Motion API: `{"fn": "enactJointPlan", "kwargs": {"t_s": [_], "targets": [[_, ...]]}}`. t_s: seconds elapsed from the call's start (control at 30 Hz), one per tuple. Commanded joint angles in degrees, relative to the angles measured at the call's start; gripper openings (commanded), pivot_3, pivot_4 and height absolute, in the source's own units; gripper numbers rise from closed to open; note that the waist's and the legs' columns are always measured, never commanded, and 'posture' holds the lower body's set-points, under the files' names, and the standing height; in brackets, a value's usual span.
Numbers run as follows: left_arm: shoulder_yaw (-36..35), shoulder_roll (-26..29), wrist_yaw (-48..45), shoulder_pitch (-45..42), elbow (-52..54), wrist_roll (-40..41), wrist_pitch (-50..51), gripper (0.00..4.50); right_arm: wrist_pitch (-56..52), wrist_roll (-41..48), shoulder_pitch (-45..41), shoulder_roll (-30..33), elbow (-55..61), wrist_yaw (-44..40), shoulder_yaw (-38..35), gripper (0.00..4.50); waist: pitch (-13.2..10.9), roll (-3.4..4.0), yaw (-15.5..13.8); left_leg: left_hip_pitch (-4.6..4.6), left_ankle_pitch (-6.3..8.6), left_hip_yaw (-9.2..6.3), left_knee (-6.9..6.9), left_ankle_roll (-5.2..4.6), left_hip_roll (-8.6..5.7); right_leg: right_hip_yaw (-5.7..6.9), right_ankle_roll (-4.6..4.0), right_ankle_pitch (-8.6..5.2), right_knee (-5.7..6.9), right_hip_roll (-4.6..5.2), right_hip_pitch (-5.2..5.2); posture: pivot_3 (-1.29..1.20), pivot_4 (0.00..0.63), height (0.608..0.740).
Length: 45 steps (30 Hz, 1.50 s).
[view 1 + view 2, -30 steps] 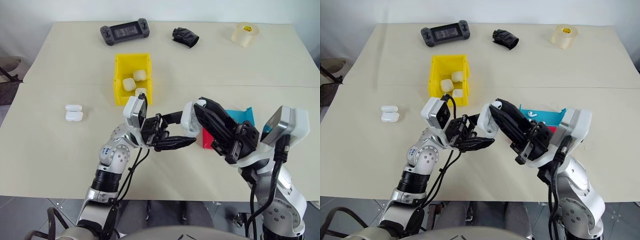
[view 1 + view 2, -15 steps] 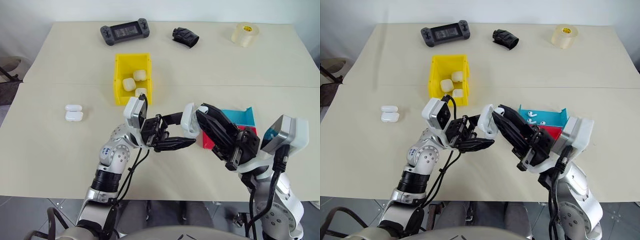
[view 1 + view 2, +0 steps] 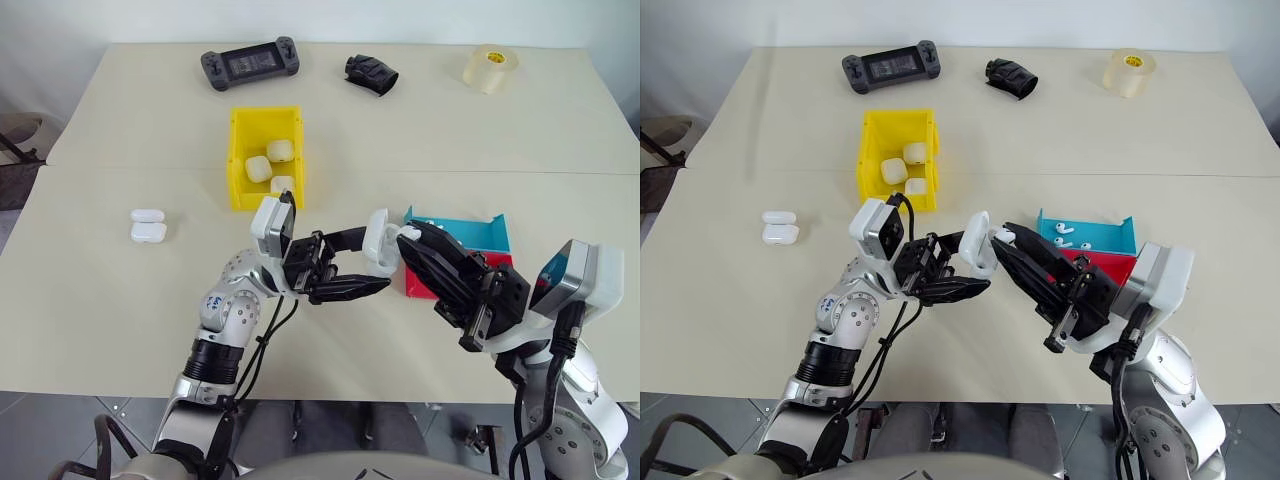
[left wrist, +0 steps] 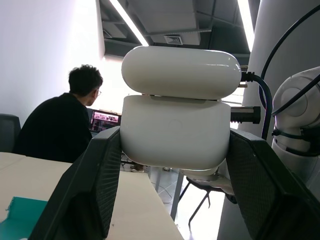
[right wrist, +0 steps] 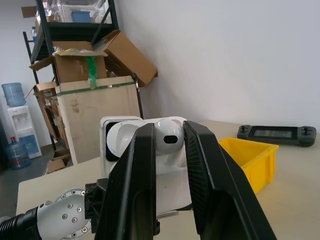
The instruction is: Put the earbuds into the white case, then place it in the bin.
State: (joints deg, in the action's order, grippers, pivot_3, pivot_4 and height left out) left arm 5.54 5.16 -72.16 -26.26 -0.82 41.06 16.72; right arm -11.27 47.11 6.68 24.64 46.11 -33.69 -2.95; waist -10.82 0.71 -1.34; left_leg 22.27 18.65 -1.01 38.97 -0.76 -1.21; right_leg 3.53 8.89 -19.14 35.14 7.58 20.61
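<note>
White and glossy, the white case (image 4: 177, 125) is sitting clamped between the left gripper (image 3: 352, 262) fingers, lid open, above the table (image 3: 120, 300) in front of the yellow bin (image 3: 238, 160). The right gripper (image 5: 167, 145) is pinching an earbud (image 5: 169, 138) narrowly at the case's mouth. More earbuds (image 3: 1065, 236) are lying in the blue tray (image 3: 1110, 236).
</note>
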Motion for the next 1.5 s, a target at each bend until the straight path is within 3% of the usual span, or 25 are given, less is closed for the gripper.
{"fn": "enactJointPlan", "kwargs": {"t_s": [0.03, 0.9, 1.27, 1.5], "targets": [[-1.7, -1.0, 0.8, -0.6, 1.7, 1.5, -1.7, 2.77, -0.7, -0.5, 0.3, 1.5, -0.3, -2.2, 0.7, 0.47, 0.0, 0.0, 0.0, 0.0, 0.0, 0.0, 0.0, 0.0, 0.0, 0.0, 0.0, 0.0, 0.0, 0.0, 0.0, 0.0, 0.15, 0.74], [-0.9, -0.4, -0.7, 0.0, 2.3, 1.4, -1.0, 2.77, 0.4, -2.5, -6.5, 0.0, -6.2, -3.7, 1.3, 0.47, 0.0, 0.0, 0.0, 0.0, 0.0, -0.01, 0.0, 0.0, 0.0, 0.03, 0.0, 0.0, -0.01, -0.01, -0.01, 0.0, 0.15, 0.74], [-1.1, -0.8, -0.6, -0.2, 2.2, 0.9, -1.6, 2.77, -8.0, 4.3, -9.3, 3.9, -5.8, -1.2, -0.7, 0.47, 0.0, 0.0, 0.0, 0.0, 0.0, -0.01, 0.0, 0.0, 0.04, 0.03, 0.0, 0.0, -0.01, 0.0, -0.01, 0.0, 0.15, 0.74], [-1.2, -1.1, -0.6, 0.1, 2.2, 0.7, -2.1, 2.77, -10.6, 7.2, -10.6, 6.3, -5.4, -1.7, -3.3, 2.81, 0.0, -0.01, 0.0, 0.02, 0.0, -0.01, 0.0, 0.0, 0.03, 0.04, 0.0, 0.0, -0.05, 0.02, -0.02, 0.0, 0.15, 0.74]]}}
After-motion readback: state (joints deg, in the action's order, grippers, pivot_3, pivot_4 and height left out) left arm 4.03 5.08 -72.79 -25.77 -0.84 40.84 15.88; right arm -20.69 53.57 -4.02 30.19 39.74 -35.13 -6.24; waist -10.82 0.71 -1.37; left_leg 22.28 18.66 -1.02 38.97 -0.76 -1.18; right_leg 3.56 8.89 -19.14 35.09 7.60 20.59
